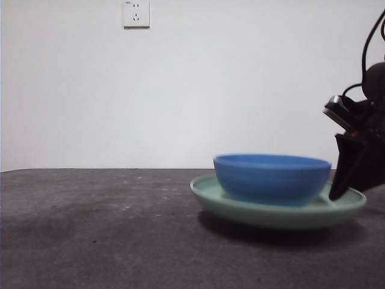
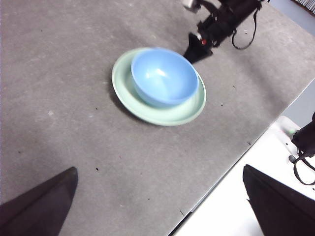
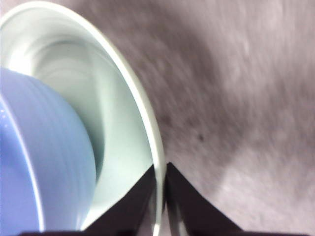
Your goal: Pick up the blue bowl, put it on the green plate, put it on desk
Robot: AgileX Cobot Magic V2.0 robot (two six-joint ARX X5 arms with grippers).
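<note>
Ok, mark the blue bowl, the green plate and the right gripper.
blue bowl [image 1: 272, 179]: front view, outer wall.
green plate [image 2: 129, 96]: left wrist view, bare rim beside the bowl.
right gripper [image 3: 160, 183]: right wrist view, between the jaw tips, closed on the plate's rim.

The right arm's gripper [image 1: 343, 180] is matte black, with narrow tapering jaws that end in pointed tips. Above the jaws sits a black angular housing with a grey-edged rectangular block on its upper face and a small orange-red mark below it. A rounded black joint body stands over the housing, and thin black cables loop upward from it. From the left wrist view this gripper [image 2: 193, 53] shows the same dark wedge tip, a small red mark, a pale grey fitting and a black cable hanging in a loop. The left arm's gripper [image 2: 157, 206] shows two broad, flat, matte black jaws of triangular outline, with plain surfaces and no visible markings.
</note>
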